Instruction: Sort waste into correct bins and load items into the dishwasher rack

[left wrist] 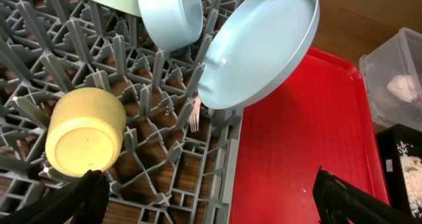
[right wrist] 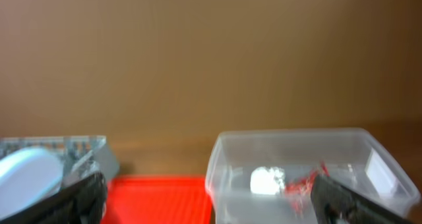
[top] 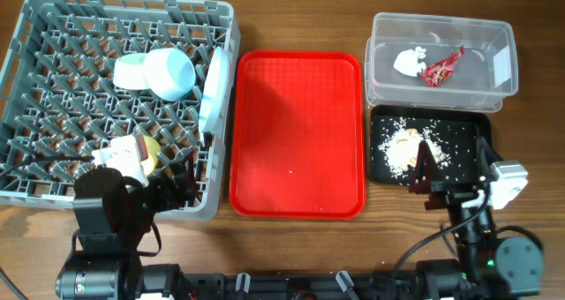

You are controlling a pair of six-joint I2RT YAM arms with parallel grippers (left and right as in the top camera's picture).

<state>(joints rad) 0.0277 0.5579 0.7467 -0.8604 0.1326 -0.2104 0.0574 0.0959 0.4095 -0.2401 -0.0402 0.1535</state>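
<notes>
plate [top: 214,90] upright on edge in rack [top: 62,79]

A wooden table [top: 300,18] of warm mid-brown is the only furniture in sight, its grain running in fine, darker streaks along its length. The surface looks matte and smooth, with no hard glare on the wood. Light is even and soft, and what stands on the wood casts only short, faint shadows. Ahead of the left fingers [left wrist: 86,196] and off to their right, a bare corner of the table shows the same streaked brown. Well ahead of the right fingers [right wrist: 349,199], a plain brown expanse [right wrist: 211,59] fills the upper view. It is too blurred to tell receding tabletop from wall. A slightly darker band crosses it lower down, nearer those fingers.
</notes>
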